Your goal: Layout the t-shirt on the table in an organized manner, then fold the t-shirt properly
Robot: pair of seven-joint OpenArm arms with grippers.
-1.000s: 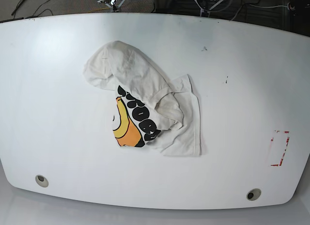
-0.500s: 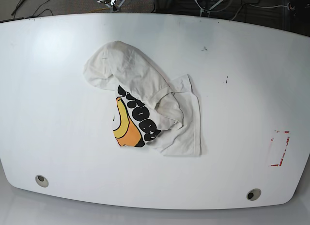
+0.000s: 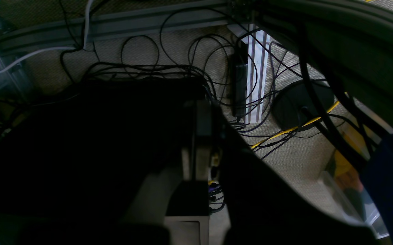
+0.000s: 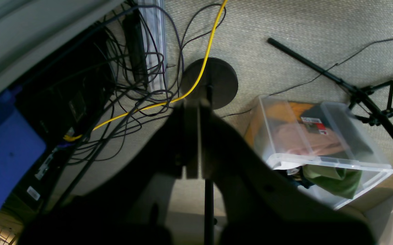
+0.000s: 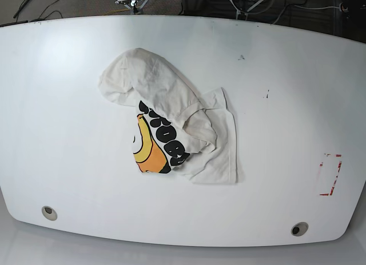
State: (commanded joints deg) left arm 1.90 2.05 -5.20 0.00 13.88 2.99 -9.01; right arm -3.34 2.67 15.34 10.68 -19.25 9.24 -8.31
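Note:
The off-white t-shirt (image 5: 171,113) lies crumpled a little left of the middle of the white table (image 5: 286,105). Part of its orange and black print (image 5: 155,145) shows at the lower left of the heap. Only the ends of both arms appear in the base view, at its top edge. In the left wrist view my left gripper (image 3: 203,105) hangs over the floor beside the table, its fingers pressed together with nothing between them. In the right wrist view my right gripper (image 4: 192,105) is likewise shut and empty above the carpet.
Two round grommet holes (image 5: 49,213) (image 5: 299,229) sit near the table's front edge, and a red tape rectangle (image 5: 330,174) at the right. On the floor are tangled cables (image 3: 183,71), a black round stand base (image 4: 217,78) and a clear plastic bin (image 4: 319,149).

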